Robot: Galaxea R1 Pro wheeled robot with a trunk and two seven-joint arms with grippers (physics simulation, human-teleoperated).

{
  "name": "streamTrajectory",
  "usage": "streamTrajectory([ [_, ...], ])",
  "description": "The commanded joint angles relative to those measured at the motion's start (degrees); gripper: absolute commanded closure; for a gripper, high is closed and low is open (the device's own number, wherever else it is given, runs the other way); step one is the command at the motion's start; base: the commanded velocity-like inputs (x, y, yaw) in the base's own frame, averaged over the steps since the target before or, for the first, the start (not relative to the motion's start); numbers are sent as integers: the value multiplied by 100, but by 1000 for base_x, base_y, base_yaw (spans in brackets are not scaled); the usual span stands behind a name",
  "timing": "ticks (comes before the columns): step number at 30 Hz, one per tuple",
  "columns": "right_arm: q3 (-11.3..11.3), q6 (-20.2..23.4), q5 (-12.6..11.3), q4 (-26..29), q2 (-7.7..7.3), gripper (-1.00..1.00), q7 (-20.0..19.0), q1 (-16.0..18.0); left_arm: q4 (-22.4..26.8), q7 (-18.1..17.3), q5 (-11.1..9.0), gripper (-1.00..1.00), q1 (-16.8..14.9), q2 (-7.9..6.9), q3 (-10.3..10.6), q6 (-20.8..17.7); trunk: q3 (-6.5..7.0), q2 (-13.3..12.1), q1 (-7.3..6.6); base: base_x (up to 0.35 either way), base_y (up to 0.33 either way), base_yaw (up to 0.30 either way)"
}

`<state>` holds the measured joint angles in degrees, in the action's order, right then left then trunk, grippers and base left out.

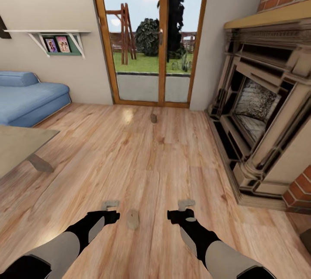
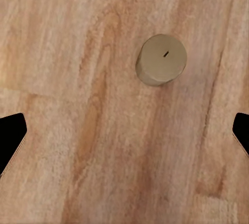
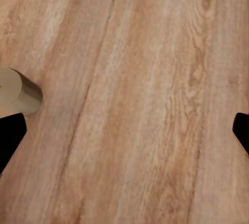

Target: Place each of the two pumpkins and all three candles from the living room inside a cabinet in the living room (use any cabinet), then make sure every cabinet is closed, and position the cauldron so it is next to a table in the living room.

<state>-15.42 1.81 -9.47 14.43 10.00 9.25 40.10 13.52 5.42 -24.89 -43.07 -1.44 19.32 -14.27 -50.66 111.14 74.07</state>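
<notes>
1 candle (image 1: 132, 219) upright on floor (image 1: 142, 158) btwn left gripper (image 1: 110, 210) & right gripper (image 1: 186, 210), both spread open, empty; 2nd candle (image 1: 153, 118) far ahead nr glass door (image 1: 149, 37); nothing stowed yet, looks early.

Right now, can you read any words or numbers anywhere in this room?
No words or numbers can be read anywhere.
The two framed pictures under the wall shelf are too small and blurred to tell if they carry any writing.
The near candle on the floor has a plain top with only a dark wick mark, seen in the left wrist view.
The fireplace shows no lettering.
</notes>
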Motion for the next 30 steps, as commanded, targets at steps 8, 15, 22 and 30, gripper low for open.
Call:
streamTrajectory([
  [8, -56, 42, -77, 4, 0, -100, 42, 6, 19, 38, -60, -100, 1, 8, 79, -10, -27, 2, 3, 340, 0, -79],
  [15, -52, 21, -105, -1, 0, -100, 71, 6, 19, 32, -58, -100, 1, 26, 90, 2, -56, 2, 3, 173, 0, -131],
  [22, -56, 45, -108, -2, 0, -100, 68, 6, 19, -2, 146, -100, 1, 122, 107, 3, -58, 2, 3, 9, 0, -8],
  [30, -49, 22, -108, -2, 0, -100, 68, 6, 19, -5, 170, -100, 1, 135, 107, -13, -166, 242, 135, 0, 0, 0],
])
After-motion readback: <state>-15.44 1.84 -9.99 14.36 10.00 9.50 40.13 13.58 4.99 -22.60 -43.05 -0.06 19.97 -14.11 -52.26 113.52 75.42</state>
